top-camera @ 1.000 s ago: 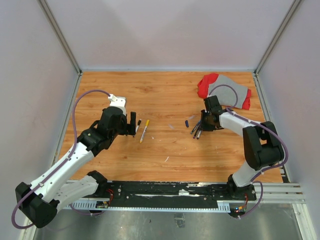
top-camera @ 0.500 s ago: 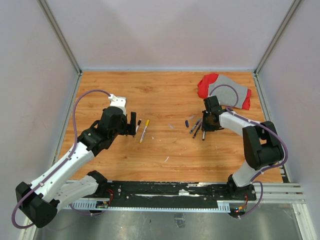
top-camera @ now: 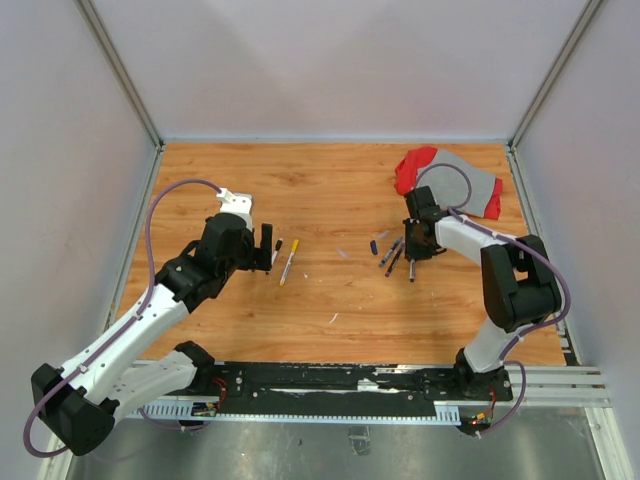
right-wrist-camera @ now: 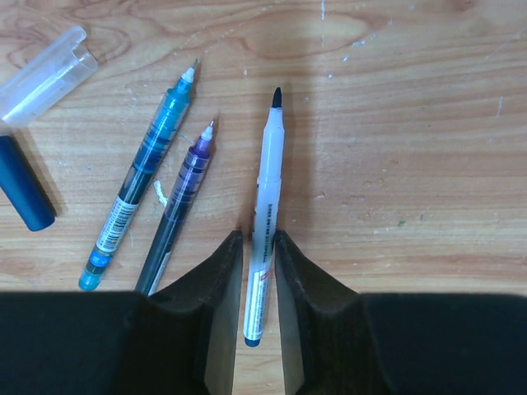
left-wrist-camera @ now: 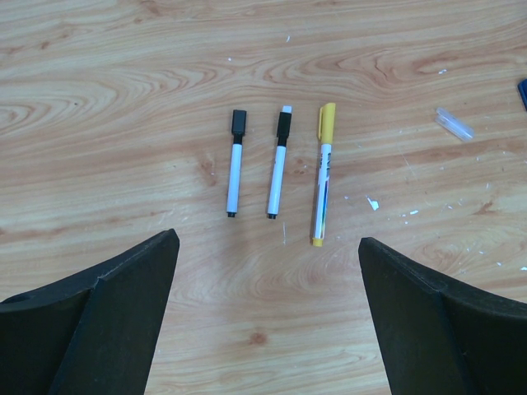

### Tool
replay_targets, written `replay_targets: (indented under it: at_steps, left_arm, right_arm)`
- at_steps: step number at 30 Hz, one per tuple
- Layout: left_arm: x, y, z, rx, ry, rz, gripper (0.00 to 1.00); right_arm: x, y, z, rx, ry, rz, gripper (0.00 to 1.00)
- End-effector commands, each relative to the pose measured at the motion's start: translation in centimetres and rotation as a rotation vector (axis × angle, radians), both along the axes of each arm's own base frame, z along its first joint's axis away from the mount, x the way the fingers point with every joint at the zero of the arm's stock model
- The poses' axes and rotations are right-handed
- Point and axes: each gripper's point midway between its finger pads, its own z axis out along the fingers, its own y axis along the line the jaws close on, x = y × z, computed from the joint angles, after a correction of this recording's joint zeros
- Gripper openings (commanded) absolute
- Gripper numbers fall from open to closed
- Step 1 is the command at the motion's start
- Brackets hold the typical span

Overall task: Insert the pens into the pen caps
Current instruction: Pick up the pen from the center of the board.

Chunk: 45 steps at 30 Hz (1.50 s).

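Where caps point(right-wrist-camera: 25, 183) lie — right gripper point(right-wrist-camera: 258, 243) clasps pen point(right-wrist-camera: 268, 173).

Three capped pens point(left-wrist-camera: 277, 164), three uncapped pens point(right-wrist-camera: 266, 193). Three loose caps: two clear caps point(right-wrist-camera: 43, 74), one blue cap point(right-wrist-camera: 25, 185). One cloth point(top-camera: 482, 190).

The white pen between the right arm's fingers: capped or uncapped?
Uncapped. The white pen shows a bare dark tip; the blue cap and clear caps lie loose, apart from it.
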Motion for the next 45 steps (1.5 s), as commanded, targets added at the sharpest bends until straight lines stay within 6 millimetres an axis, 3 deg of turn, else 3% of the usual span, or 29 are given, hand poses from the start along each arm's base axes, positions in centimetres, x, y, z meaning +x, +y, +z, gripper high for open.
replay_targets:
  at_steps: [1, 4, 8, 15, 23, 27, 35, 45]
  left_arm:
    - [0.2, -0.1, 0.2, -0.008, -0.014, -0.007, 0.96]
    - [0.3, -0.2, 0.5, -0.023, -0.028, -0.003, 1.00]
    - [0.4, 0.1, 1.2, -0.050, -0.046, 0.032, 1.00]
    - [0.0, -2.1, 2.9, -0.175, -0.076, -0.047, 1.00]
    - [-1.0, -5.4, 3.4, -0.367, -0.076, -0.138, 1.00]
    - [-2.2, -8.7, 3.6, -0.446, -0.092, -0.220, 0.99]
    - [-5.4, -15.5, 3.8, -0.572, -0.083, -0.376, 0.99]
    - [-8.4, -20.5, 4.0, -0.690, -0.069, -0.532, 0.99]
  right_arm:
    - [-2.5, -1.4, -2.7, -0.025, 0.135, 0.007, 0.20]
    - [-2.5, -1.7, -2.4, -0.007, 0.116, -0.004, 0.13]
    - [-2.5, -2.4, -0.5, -0.009, 0.053, -0.024, 0.02]
    - [-3.1, -3.1, 4.2, 0.003, -0.108, -0.039, 0.01]
    - [-4.4, 1.0, 10.7, 0.278, -0.379, 0.115, 0.00]
    - [-5.6, 3.7, 13.3, 0.449, -0.480, 0.194, 0.01]
    - [-8.1, 7.9, 16.1, 0.704, -0.566, 0.218, 0.01]
    - [-10.3, 12.7, 18.1, 0.932, -0.624, 0.240, 0.01]
